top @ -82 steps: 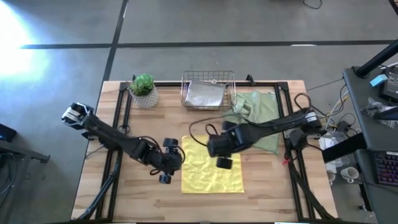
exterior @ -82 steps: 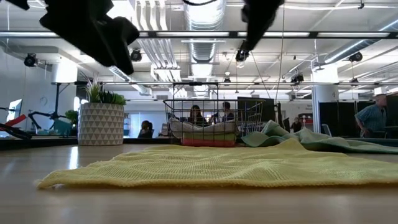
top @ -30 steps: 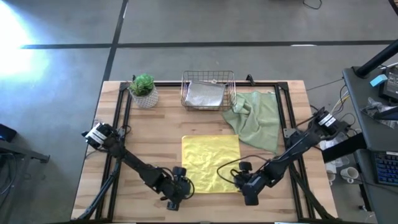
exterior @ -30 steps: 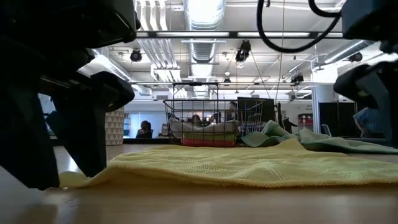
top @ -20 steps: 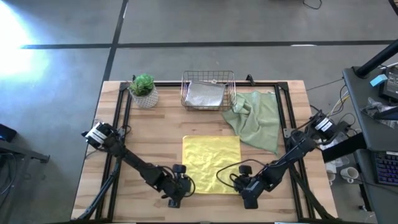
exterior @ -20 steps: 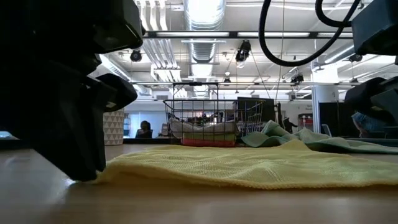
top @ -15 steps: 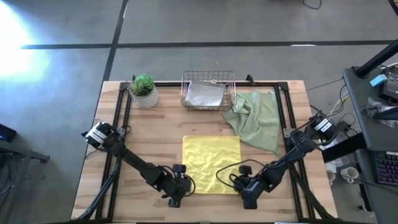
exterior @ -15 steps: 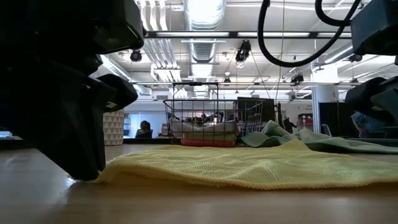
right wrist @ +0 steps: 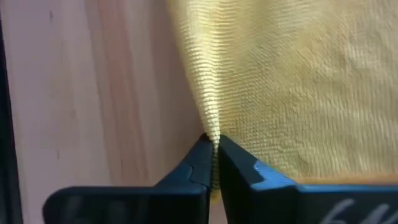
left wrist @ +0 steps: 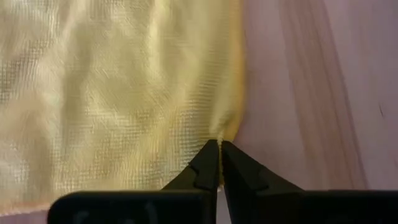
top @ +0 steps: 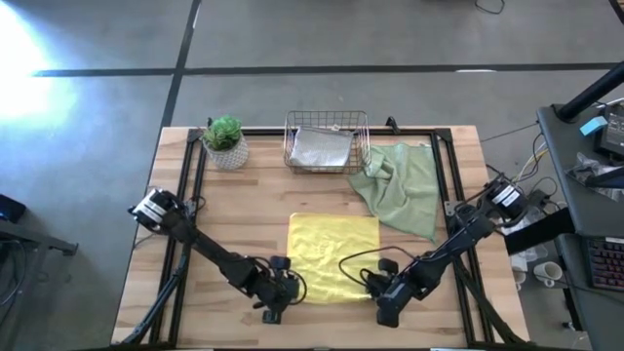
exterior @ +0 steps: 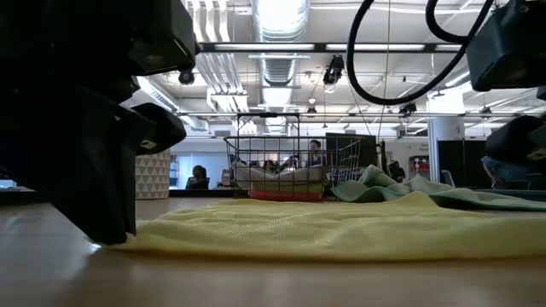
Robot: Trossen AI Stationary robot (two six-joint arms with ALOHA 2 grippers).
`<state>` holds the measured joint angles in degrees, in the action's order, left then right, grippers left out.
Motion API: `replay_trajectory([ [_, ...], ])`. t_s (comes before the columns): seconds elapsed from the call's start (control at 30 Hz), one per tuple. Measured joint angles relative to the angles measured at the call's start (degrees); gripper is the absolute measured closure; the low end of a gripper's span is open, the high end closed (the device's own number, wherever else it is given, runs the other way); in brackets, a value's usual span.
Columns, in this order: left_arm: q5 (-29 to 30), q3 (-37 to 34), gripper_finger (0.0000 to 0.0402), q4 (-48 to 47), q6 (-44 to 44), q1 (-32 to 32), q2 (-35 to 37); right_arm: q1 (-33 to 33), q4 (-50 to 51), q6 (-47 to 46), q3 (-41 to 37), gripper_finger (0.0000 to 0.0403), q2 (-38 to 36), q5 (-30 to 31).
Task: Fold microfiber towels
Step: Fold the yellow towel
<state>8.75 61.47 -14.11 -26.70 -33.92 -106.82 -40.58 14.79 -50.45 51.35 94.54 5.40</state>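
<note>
Two claws pinch the yellow towel [top: 332, 256] lying at the middle of the bench's [top: 244, 210] front half: the left claw [left wrist: 219, 163] clamped on its front-left corner, the right claw [right wrist: 214, 160] on its front-right. Each grip catches only a thin edge of cloth, so an uneven lift could pull a corner free and skew the fold.

An open-plan lab or workshop; exposed ceiling ducts [exterior: 275, 34], strip lights, concrete floor [top: 292, 93], seated people behind.
</note>
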Motion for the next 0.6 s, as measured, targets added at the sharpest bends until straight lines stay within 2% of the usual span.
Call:
replay_trajectory([
  [0.27, -3.5, 2.2, 0.0401, -11.5, 0.0, 0.0, 3.6, -0.3, 0.3, -5.7, 5.6, 0.0394, -3.0, 0.0],
  [0.4, -5.2, 2.8, 0.0401, -11.5, 0.2, -0.2, 7.3, -0.5, 1.5, -6.1, 10.9, 0.0394, -2.1, 0.1],
  [0.6, -8.2, 3.2, 0.0402, -12.6, 0.0, -1.0, 13.8, -1.1, 11.2, -6.6, 19.7, 0.0394, -0.4, 0.0],
])
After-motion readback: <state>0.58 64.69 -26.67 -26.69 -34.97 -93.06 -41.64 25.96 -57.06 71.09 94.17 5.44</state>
